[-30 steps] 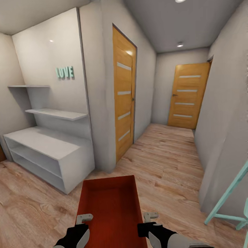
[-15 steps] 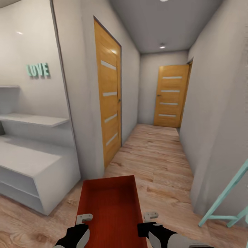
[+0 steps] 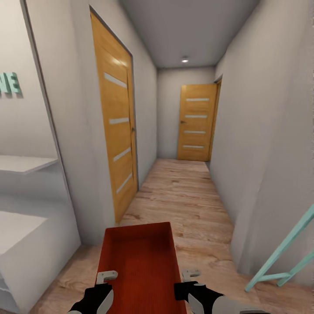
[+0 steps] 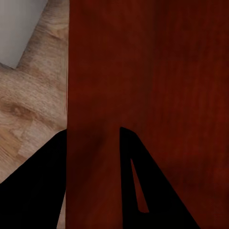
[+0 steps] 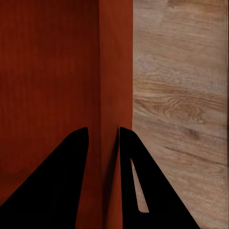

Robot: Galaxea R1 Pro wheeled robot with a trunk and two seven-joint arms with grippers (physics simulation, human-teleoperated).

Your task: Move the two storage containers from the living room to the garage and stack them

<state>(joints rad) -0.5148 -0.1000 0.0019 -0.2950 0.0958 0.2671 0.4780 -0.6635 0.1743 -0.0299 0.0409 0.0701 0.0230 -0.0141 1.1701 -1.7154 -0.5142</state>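
Head view: looking down a narrow hallway with wood-plank floor [image 3: 183, 196], one orange-red storage container [image 3: 139, 261] carried out front, low and centred, long axis pointing down the corridor. Empty inside, lidless. Held off the ground by both arms, one on each long wall at the near end.

Left end effector [image 3: 102, 283] pinching the container's left wall: in the left wrist view, one dark finger [image 4: 33, 186] outside the wall, the other inside, red wall sandwiched between. Right end effector [image 3: 189, 281] doing the same on the right wall; right wrist view shows fingers [image 5: 52, 176] straddling the rim, planks beyond. So both clamped on the box, not spread, not pressed together on nothing.

Ahead: tall wooden door [image 3: 115, 135] on the left wall, shut. Another wooden door [image 3: 196, 122] at the far end, this one standing open. White shelf unit [image 3: 26, 244] near left, mint-green ladder-ish frame [image 3: 283, 257] near right. No garage in sight, so clearly mid-transit.

What could go wrong, guessing here:
- Corridor is tight. Any drift sideways and the container's far corner clips the left wall edge or the door frame, which could twist it out of those two thin pinches.
- Grips sit only at the near end, so the far end is cantilevered. A hard stop or bump may make it tip or slip.
- The green frame on the right sits close to the path; right elbow could snag it on a turn.
- Far door stands open, both arms busy. Awkward.
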